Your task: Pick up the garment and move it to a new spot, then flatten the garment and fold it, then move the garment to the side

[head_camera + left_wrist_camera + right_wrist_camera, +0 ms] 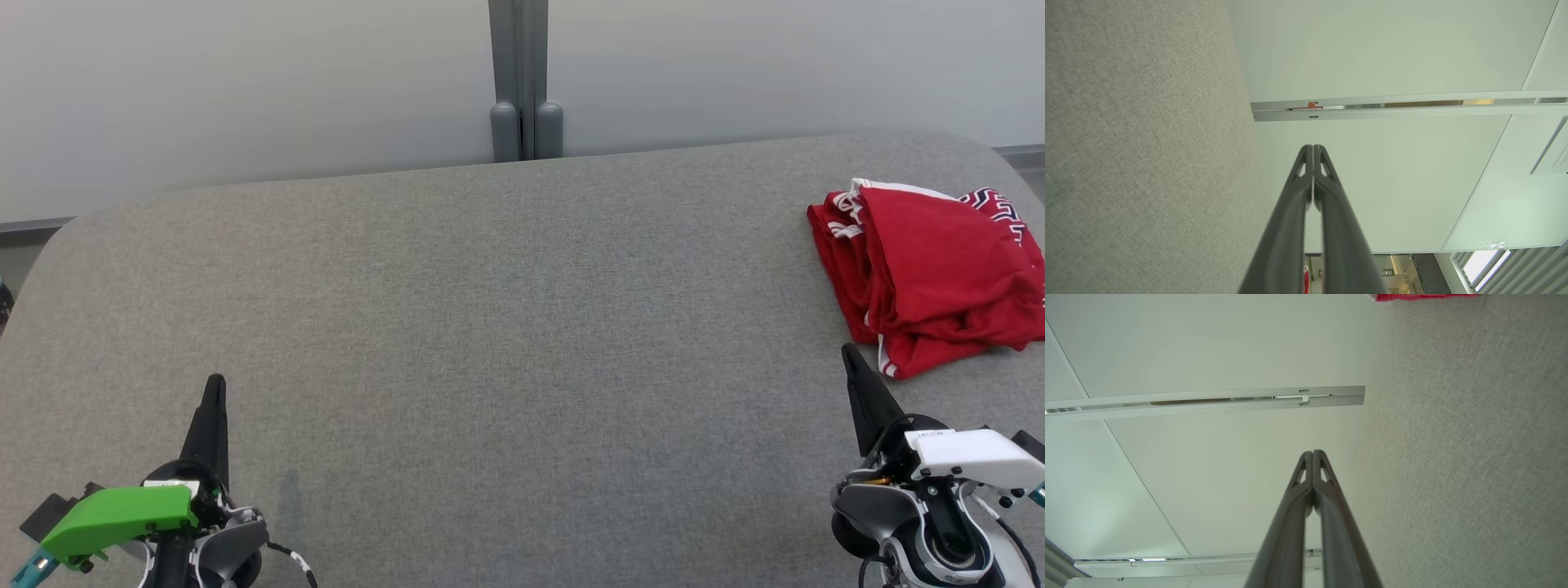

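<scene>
The garment [931, 278] is red with white trim and a patterned band, lying folded in a loose pile at the far right of the grey fabric surface [506, 327]. A strip of its red edge [1421, 297] peeks in at the top of the right wrist view. My right gripper [851, 351] sits just below the garment's near-left corner, shut and holding nothing; its tips [1312, 452] meet. My left gripper [215, 380] rests at the lower left, far from the garment, also shut and empty, tips [1313, 147] pressed together.
The grey surface has rounded far corners and ends against a pale wall with a grey vertical post [526, 82] behind its middle. Wide bare fabric lies between the two grippers.
</scene>
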Available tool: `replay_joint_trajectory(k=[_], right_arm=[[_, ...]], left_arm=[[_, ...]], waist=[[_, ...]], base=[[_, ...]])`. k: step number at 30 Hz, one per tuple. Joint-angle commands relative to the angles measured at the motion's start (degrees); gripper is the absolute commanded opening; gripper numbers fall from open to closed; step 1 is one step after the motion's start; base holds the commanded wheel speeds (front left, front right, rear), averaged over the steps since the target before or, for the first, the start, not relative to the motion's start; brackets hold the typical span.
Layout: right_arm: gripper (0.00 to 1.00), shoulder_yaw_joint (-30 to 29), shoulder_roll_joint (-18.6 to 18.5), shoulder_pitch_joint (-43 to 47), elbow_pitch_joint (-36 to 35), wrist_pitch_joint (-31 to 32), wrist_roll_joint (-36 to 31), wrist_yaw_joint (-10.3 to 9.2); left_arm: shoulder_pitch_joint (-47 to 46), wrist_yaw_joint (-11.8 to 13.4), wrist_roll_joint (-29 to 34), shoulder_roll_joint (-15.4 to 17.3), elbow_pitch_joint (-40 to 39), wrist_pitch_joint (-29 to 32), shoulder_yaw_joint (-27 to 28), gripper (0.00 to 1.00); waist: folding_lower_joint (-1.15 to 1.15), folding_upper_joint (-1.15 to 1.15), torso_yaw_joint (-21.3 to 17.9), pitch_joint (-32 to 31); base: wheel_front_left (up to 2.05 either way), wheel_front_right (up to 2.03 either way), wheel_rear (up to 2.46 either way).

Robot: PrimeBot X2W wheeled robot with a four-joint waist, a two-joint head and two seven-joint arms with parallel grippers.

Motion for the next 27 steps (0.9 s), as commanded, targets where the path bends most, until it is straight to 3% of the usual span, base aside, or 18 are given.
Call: replay_joint_trajectory(k=[1, 27], right_arm=[[0.0, -0.12, -0.03, -0.42, 0.08, 0.25, -0.17, 0.04], [0.0, -0.2, 0.04, -0.43, 0.09, 0.32, -0.27, 0.04]], left_arm=[[-0.6, -0.22, 0.31, 0.06, 0.05, 0.21, 0.16, 0.0], [-0.61, -0.22, 0.35, 0.06, 0.04, 0.25, 0.19, 0.0]], waist=[[0.0, 0.0, 0.0, 0.0], [0.0, 0.0, 0.0, 0.0]], base=[[0.0, 0.0, 0.0], [0.0, 0.0, 0.0]])
